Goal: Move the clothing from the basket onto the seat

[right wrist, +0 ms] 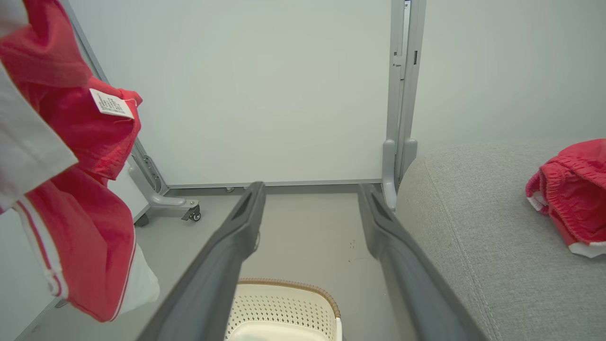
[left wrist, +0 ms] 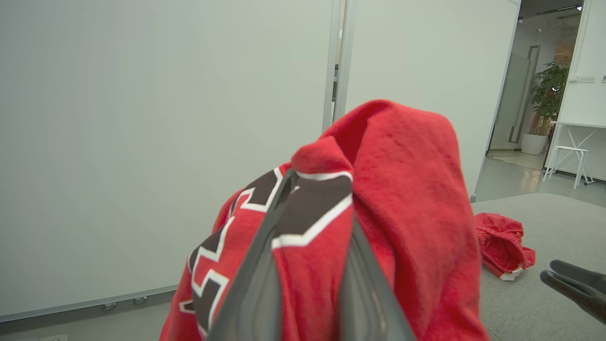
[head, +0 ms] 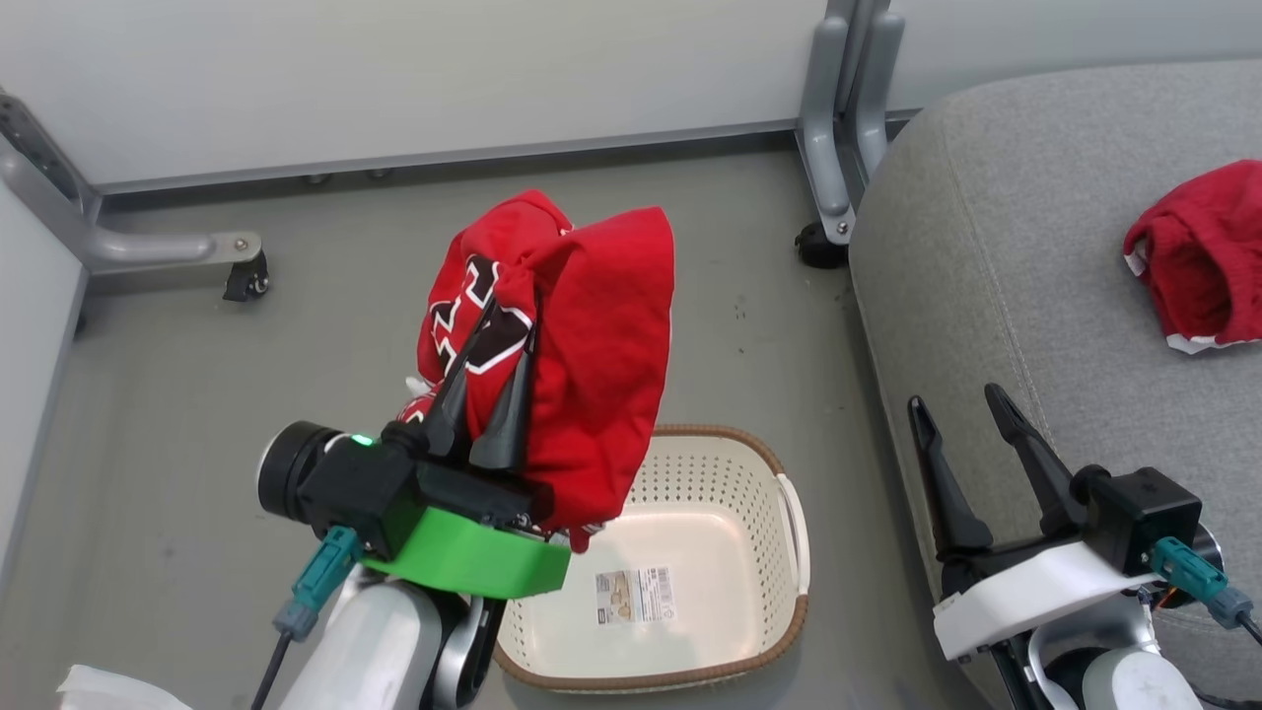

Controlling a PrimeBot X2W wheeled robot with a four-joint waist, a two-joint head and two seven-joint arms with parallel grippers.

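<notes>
Above the grey floor, jaws of the left gripper are pinching the jersey, probably needing carrying toward frame right onto the seat; right gripper jaws spread.

jersey: soft red cloth, matt, slightly fuzzy; lettering patch looks smoother. shorts: thin red cloth, gathered elastic band, white trim. seat: light grey woven upholstery, matt, coarse grain, stitched seam. basket: cream plastic, perforated, slight sheen, brown woven-look rim. sticker: paper. left gripper: dark matt fingers, glossy green plastic collar. floor: smooth grey, matt. partition leg: grey painted metal.
</notes>
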